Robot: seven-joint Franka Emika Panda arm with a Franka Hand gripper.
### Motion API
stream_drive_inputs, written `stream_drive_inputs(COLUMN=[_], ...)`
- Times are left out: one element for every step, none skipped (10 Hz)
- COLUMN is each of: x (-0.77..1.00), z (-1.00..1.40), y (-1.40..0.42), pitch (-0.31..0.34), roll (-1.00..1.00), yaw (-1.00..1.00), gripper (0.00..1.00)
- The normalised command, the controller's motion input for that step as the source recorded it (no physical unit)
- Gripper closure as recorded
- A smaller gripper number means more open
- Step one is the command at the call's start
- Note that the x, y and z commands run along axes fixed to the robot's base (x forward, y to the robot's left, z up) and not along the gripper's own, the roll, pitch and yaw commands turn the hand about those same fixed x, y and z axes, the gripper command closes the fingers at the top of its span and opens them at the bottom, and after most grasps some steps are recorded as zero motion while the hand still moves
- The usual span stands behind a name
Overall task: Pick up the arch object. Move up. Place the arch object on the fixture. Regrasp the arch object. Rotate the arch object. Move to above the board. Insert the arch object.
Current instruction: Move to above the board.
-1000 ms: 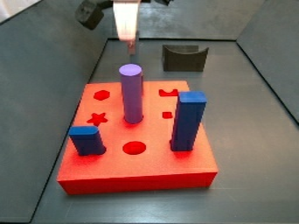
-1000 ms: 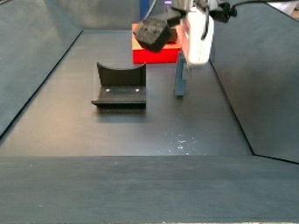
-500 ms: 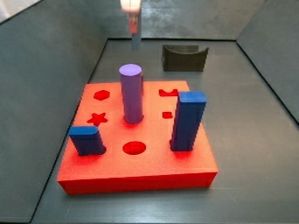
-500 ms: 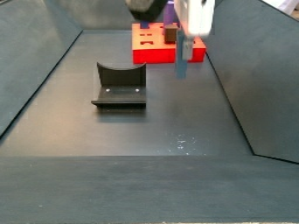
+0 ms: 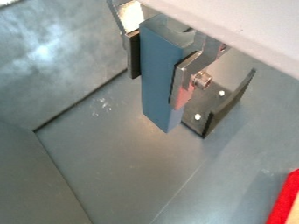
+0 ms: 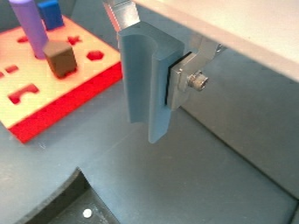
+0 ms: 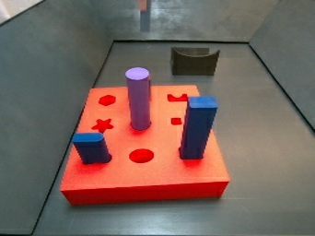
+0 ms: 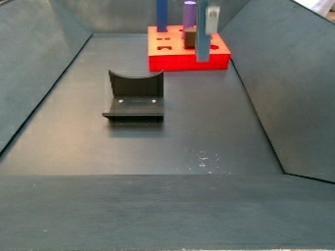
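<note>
My gripper (image 5: 160,66) is shut on the arch object (image 5: 163,83), a pale grey-blue bar that hangs upright between the silver fingers (image 5: 188,77), well above the floor. The grip (image 6: 149,70) sits on its upper part, and the arch object (image 6: 149,87) shows its grooved face. In the side views only its lower end shows, at the top edge (image 7: 144,7) and in front of the board (image 8: 207,39); the gripper itself is almost entirely out of frame there. The dark fixture (image 7: 193,61) (image 8: 132,98) stands apart from the red board (image 7: 147,180) (image 8: 167,61).
On the board stand a purple cylinder (image 7: 136,97), a tall blue peg (image 7: 197,127) and a short blue peg (image 7: 88,147). Grey walls enclose the dark floor on all sides. The fixture (image 5: 222,105) lies below and beside the hanging bar.
The gripper has gone straight up with the arch object, leaving the side views almost entirely. Board, pegs and fixture have not moved.
</note>
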Motion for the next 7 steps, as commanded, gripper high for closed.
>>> stream_drive_inputs(x=[0.07, 0.06, 0.06, 0.05, 0.05, 0.04, 0.03], z=[1.00, 1.00, 1.00, 1.00, 1.00, 0.78, 0.67], y=[0.02, 0.02, 0.01, 0.01, 0.01, 0.01, 0.01], pitch=[0.093, 0.093, 0.088, 0.090, 0.092, 0.092, 0.092], roll=[0.01, 0.01, 0.01, 0.01, 0.01, 0.01, 0.01], yaw=[-0.01, -0.01, -0.01, -0.02, -0.02, -0.02, -0.02], gripper=[1.00, 1.00, 1.00, 1.00, 1.00, 1.00, 1.00])
